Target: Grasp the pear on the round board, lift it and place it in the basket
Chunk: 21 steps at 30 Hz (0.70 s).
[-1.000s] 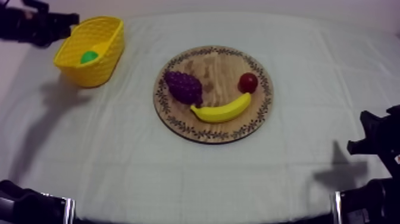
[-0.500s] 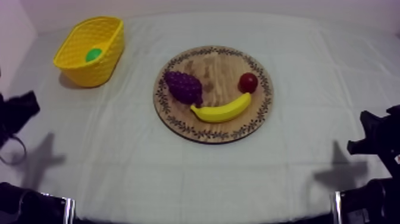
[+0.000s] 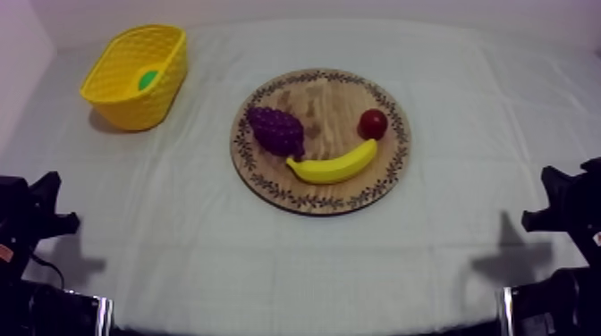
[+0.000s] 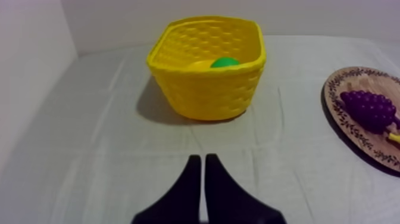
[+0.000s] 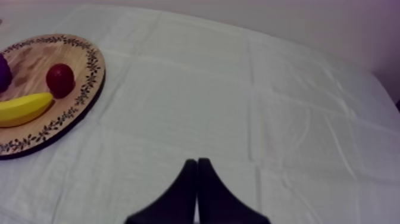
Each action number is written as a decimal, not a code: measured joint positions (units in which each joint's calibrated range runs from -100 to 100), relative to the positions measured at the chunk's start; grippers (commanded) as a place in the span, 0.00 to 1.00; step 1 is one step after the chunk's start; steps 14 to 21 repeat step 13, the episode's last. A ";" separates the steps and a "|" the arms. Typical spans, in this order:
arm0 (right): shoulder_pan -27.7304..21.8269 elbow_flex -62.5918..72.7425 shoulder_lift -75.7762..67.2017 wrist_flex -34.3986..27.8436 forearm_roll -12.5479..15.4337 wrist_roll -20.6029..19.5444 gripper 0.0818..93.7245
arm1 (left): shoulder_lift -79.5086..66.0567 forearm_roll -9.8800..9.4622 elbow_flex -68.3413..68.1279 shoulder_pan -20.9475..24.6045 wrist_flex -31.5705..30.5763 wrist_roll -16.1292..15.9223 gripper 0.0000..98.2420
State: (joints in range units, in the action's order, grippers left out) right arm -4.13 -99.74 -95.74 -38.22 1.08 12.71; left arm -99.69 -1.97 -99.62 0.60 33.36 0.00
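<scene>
1. My left gripper [image 4: 201, 158], fingers pressed together on nothing, hangs over the cloth [image 4: 107, 149] short of the yellow basket [image 4: 205, 95].
2. The pear [image 4: 224, 62] lies inside that basket, straight ahead of the gripper.
3. My right gripper [image 5: 196, 161], likewise closed and empty, has the wooden board [image 5: 89, 59] ahead to its left.

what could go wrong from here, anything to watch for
Little seems left to fail: the pear lies inside the yellow basket.
1. The basket stands fairly near the far left corner of the cloth, so a stray sweep by the left gripper, shut and pointed at it, might shove it off.
2. The banana lies close to the rim of the wooden board, beside the grapes; a nudge could roll it onto the cloth.
</scene>
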 measured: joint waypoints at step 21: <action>0.00 0.00 0.00 -0.08 0.00 0.00 0.00 | 0.00 0.02 0.00 0.00 0.09 11.49 0.00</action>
